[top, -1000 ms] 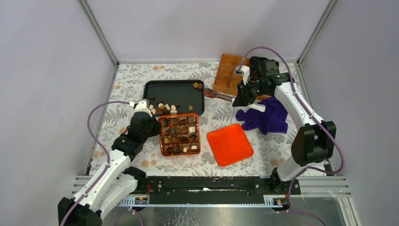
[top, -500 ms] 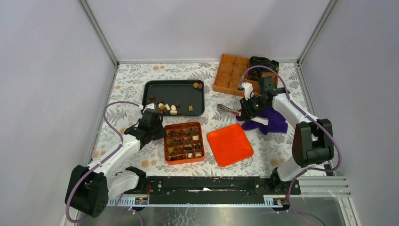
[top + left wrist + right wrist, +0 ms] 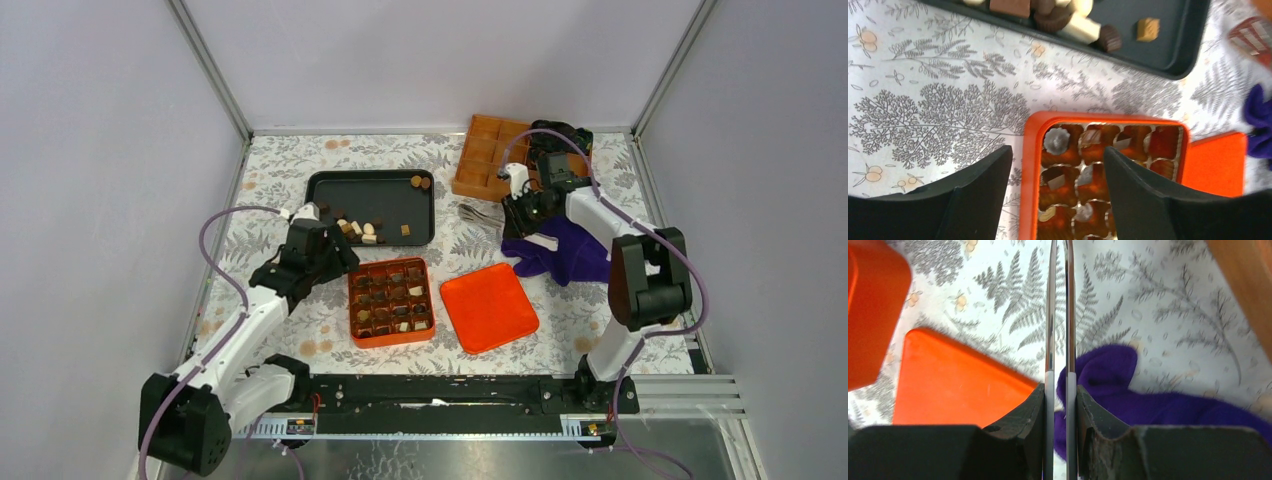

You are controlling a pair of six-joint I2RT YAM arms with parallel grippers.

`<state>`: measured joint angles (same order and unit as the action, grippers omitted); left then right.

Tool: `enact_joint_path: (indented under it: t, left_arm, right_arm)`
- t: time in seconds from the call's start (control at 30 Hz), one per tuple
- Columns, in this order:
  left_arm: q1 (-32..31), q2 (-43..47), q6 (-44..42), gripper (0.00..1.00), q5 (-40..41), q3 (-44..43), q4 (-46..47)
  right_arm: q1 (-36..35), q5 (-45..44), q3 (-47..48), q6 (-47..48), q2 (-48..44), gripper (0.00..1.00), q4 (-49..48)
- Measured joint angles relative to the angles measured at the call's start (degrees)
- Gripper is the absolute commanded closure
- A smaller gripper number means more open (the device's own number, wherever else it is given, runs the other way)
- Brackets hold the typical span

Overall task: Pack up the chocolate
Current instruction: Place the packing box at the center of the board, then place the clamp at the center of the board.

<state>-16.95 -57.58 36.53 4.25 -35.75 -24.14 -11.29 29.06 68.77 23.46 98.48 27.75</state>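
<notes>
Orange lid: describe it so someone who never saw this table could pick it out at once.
On the floral table, start at the orange box holding chocolates in compartments. The orange lid lies just right of it, near the purple cloth. Unlike the box, it is flat, plain and empty.

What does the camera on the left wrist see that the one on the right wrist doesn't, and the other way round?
Only the left wrist: the chocolates, some loose on the black tray, others in the orange box, whose side wall the left arm's open jaws straddle. Only the right wrist: the right arm's jaws, clamped on metal tongs. Both: parts of the tongs and of a brown tray, the orange lid, purple cloth and floral tablecloth; a blurred orange corner in the right wrist view is probably the box.
</notes>
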Motion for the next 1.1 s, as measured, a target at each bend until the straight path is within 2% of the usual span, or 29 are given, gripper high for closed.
enact_joint_path:
  t: [0.13, 0.2, 0.47, 0.7, 1.03, 1.1]
  left_arm:
    - [0.6, 2.9, -1.7, 0.02, -0.3, -2.4, 0.0]
    - [0.7, 4.7, -2.2, 0.01, -0.5, -3.1, 0.2]
    - [1.2, 7.4, -1.9, 0.01, -4.0, -3.5, 2.0]
    - [2.0, 6.9, -0.1, 0.02, -11.1, -2.8, 6.6]
    - [2.0, 4.3, 2.9, 0.14, -22.2, -2.2, 13.0]
    - [2.0, 4.3, 4.0, 0.17, -23.7, -2.0, 13.9]
  right_arm:
    - [-2.8, -3.0, 2.8, 3.1, 4.6, 0.71, -2.5]
    - [-4.1, -4.3, 3.7, 5.6, 6.5, 0.7, -3.4]
    - [-5.3, -10.1, 5.4, 14.3, 12.5, 0.58, -5.8]
    - [-5.2, -12.5, 8.3, 16.6, 15.6, 0.51, -5.9]
    - [-5.2, -13.6, 12.3, 18.3, 17.6, 0.21, -3.6]
    - [-5.0, -13.6, 12.3, 18.2, 16.7, 0.18, -1.9]
